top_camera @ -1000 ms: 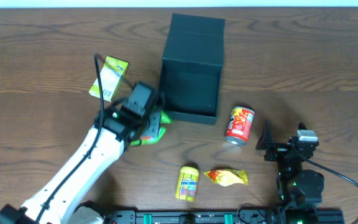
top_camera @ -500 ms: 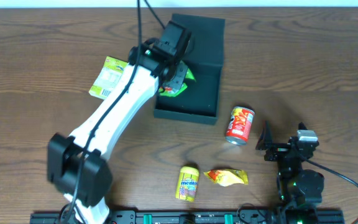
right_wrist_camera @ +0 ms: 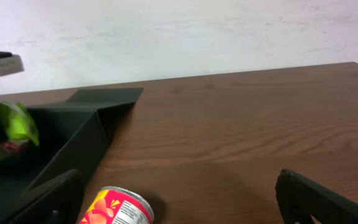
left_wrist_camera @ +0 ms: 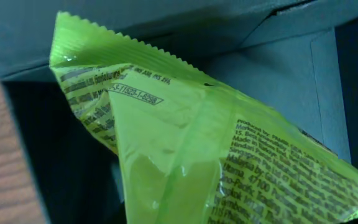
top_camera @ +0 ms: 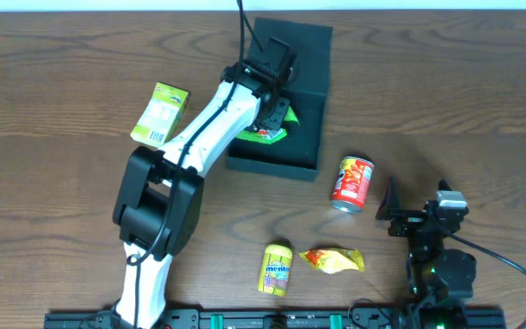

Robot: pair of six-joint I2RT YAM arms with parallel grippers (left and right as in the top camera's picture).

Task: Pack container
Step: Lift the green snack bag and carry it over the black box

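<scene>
Reaching across the table (top_camera: 464,91) from the lower left of the frame, the left arm holds its claw (top_camera: 269,111) over the open container (top_camera: 307,100), pinching a lime-green snack packet (top_camera: 268,133). The wrist view shows the packet tilted, its serrated end toward the upper left, with the box's dark walls and inner corner behind it; the claw's own fingers are out of that view. The container sits at top centre, its flap lid laid back toward the table's far edge, which runs just beyond it. Inside, only the green packet is visible, though whether it touches the floor cannot be told. Bare wood stretches across the upper right and the far left of the frame. A yellow-green carton (top_camera: 160,114) lies just left of the arm, well apart from the box. A red can (top_camera: 352,182) lies near the container's lower right corner. A yellow tube (top_camera: 277,269) and a yellow-orange packet (top_camera: 333,260) lie side by side at bottom centre. At lower right, the right claw (top_camera: 393,212) rests with fingers spread wide, holding nothing, near the can.
</scene>
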